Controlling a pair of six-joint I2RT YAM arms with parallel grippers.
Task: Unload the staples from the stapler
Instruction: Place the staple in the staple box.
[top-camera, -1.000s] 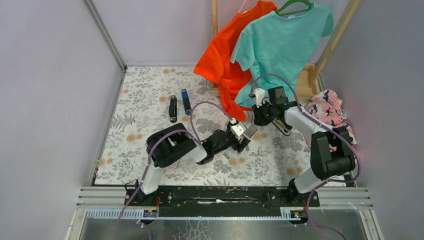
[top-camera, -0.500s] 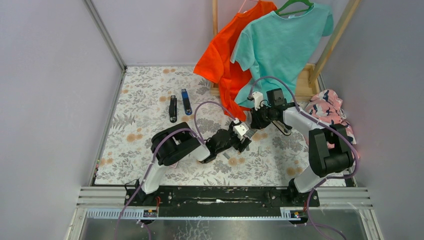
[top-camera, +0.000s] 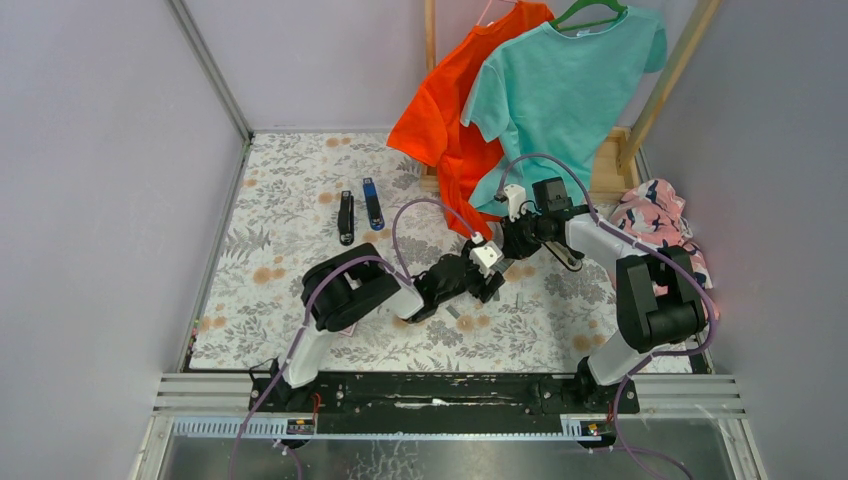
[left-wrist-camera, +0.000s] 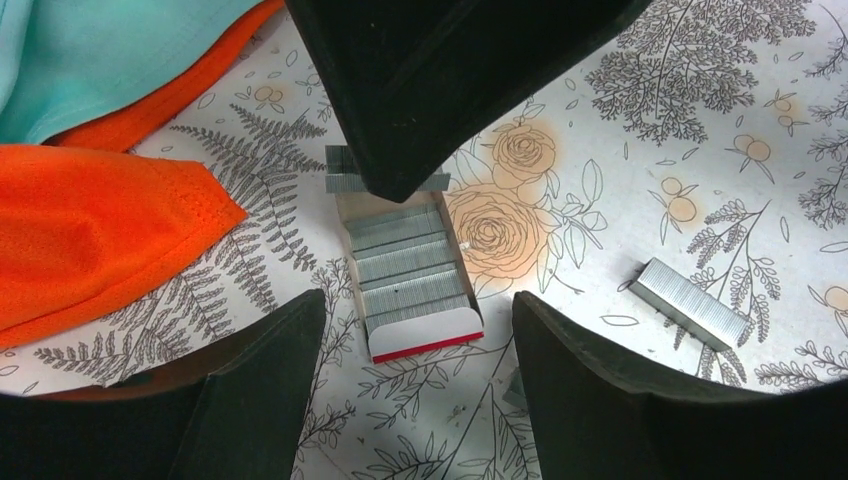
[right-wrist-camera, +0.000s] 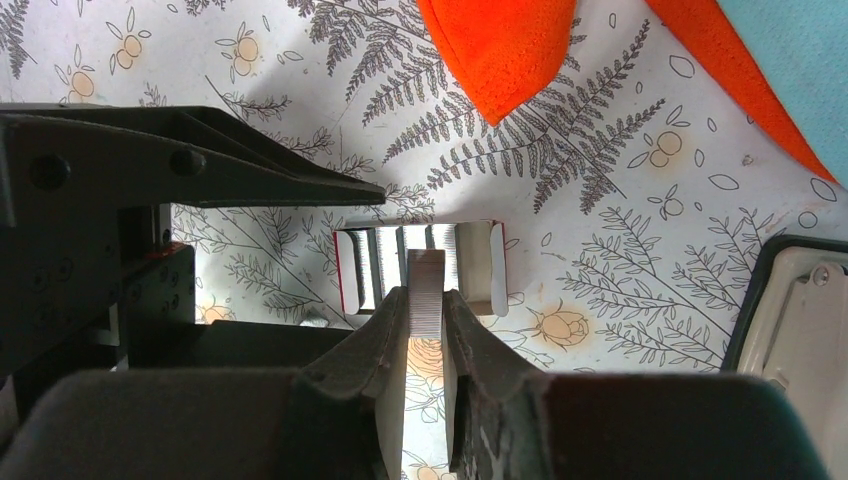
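Note:
My right gripper (right-wrist-camera: 426, 300) is shut on a short silvery strip of staples (right-wrist-camera: 425, 285), held just above an open red-and-white staple box (right-wrist-camera: 470, 262). In the left wrist view my left gripper (left-wrist-camera: 418, 345) hangs open over that box (left-wrist-camera: 425, 330), with nothing between its fingers. Another loose strip of staples (left-wrist-camera: 690, 302) lies on the floral cloth to the right of it. In the top view the two grippers meet mid-table, left (top-camera: 487, 275) and right (top-camera: 508, 245). The black stapler (top-camera: 345, 217) lies far off at the back left.
A slim blue-and-black bar (top-camera: 372, 203) lies beside the stapler. An orange shirt (top-camera: 450, 110) and a teal shirt (top-camera: 565, 85) hang from a wooden rack at the back, their hems close to the grippers. A patterned pink cloth (top-camera: 655, 220) lies at the right edge.
Both grippers have drawn slightly closer together over the staple box. The right gripper keeps its hold on the strip and the left one stays open.

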